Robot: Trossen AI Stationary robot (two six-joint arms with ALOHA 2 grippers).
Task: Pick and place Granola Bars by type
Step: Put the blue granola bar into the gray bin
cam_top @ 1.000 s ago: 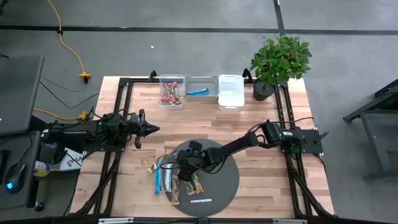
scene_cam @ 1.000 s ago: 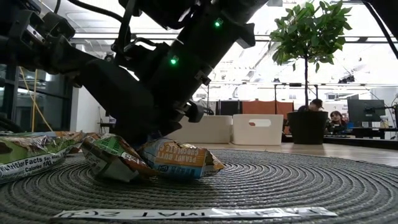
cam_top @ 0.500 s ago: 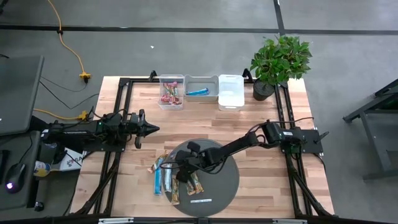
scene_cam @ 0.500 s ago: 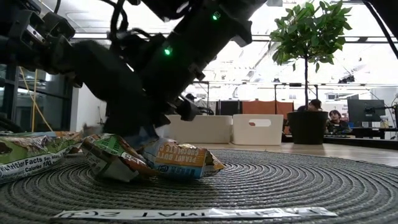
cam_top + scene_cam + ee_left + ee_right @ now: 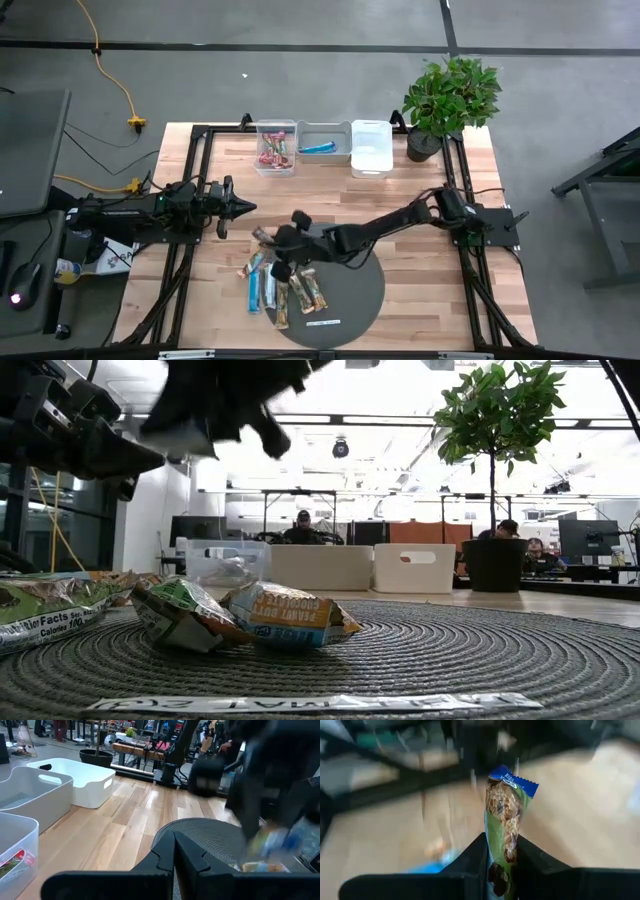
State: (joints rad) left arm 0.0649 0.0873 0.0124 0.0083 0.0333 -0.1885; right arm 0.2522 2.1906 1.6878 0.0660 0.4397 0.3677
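Observation:
My right gripper [image 5: 275,245] hovers over the round mat's left edge, shut on a green-brown granola bar [image 5: 505,815] with a blue end. In the low view it is raised near the top [image 5: 215,400]. Several more bars [image 5: 285,293] lie flat side by side on the mat's near-left part, and three of them [image 5: 180,615] [image 5: 285,615] show close in the low view. My left gripper [image 5: 245,207] waits shut over the table's left part, its tips [image 5: 173,837] closed on nothing. My right gripper pinches the green-brown bar between its two fingers [image 5: 477,855] at one end [image 5: 501,862]. The bar lies along the fingers and sticks out past their tips, its blue end [image 5: 512,777] farthest out. It is lifted clear of the mat [image 5: 264,238].
Three bins stand in a row at the far edge: a clear bin [image 5: 276,148] with red bars, a bin [image 5: 324,142] with a blue bar, and a white bin [image 5: 371,148]. A potted plant [image 5: 447,95] stands at the far right. A white label strip [image 5: 310,702] lies on the dark mat [image 5: 355,275].
My right gripper has risen from the pile of bars on the mat and moved toward the table's left and far side, carrying one bar lifted clear. The other bars stay where they were.

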